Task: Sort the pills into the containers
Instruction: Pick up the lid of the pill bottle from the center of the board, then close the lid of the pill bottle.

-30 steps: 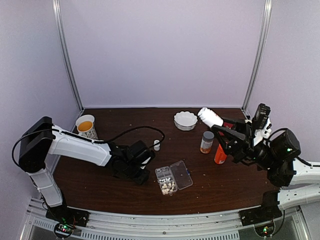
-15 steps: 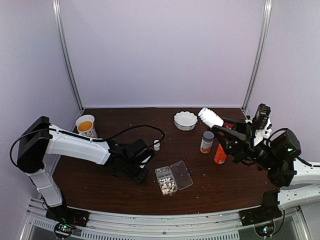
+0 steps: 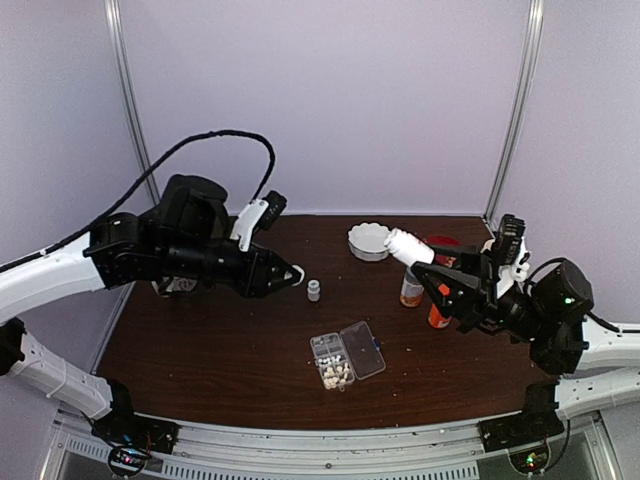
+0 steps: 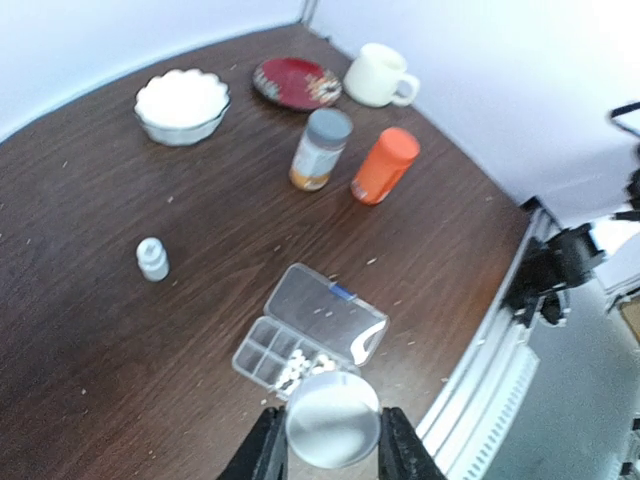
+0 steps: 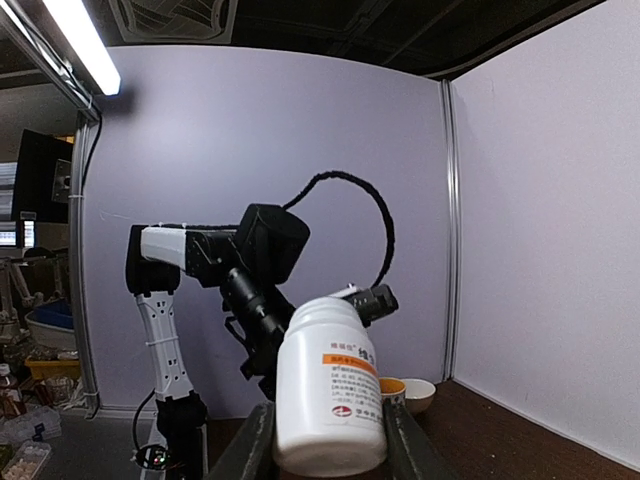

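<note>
The arms (image 3: 130, 250) show white links (image 3: 40, 275), black joints (image 3: 190, 207) and a looping black cable (image 3: 215, 133)

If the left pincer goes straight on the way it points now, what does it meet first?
Probably the clear organiser box, lying just beyond the left pincer in its wrist view; depth is unclear.

- From above, the light is soft and even. The brown table (image 3: 200, 350) looks dark with only faint shadows, and the whole picture is a bit fuzzy.
- At the left gripper (image 4: 330, 428), the round white thing (image 4: 332, 440) it holds is blurry. The wall (image 4: 520, 80) far ahead is washed-out white, and the edges look bent.
- At the right gripper (image 5: 328, 420), the held white bottle (image 5: 328, 380) is bright and fairly sharp. A lamp strip (image 5: 80, 45) up and left of it glares, and the low left side is dim.
</note>
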You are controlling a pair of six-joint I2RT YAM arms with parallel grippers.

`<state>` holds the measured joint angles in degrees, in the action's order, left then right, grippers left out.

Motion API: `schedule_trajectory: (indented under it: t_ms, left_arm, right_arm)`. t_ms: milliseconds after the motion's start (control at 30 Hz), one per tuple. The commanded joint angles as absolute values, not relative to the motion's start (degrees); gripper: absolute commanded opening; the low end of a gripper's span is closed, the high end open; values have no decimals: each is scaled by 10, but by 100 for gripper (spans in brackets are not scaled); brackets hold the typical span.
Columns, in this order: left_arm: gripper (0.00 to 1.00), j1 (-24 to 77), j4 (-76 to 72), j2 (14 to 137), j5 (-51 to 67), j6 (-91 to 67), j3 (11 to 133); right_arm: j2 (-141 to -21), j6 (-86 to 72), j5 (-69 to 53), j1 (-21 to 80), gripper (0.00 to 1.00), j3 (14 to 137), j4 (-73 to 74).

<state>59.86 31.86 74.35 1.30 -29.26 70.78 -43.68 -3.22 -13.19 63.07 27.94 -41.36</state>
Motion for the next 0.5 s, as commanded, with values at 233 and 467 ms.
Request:
schedule_trajectory:
  t_ms: [233,467]
  left_arm:
    - [28,601,167,667,246,-347,734]
    - [27,601,112,657,272,-374,724]
  right_arm:
    - [-538,-18,-209,648,0,366,-398]
    - [-577,11,-197,670,0,392,-413]
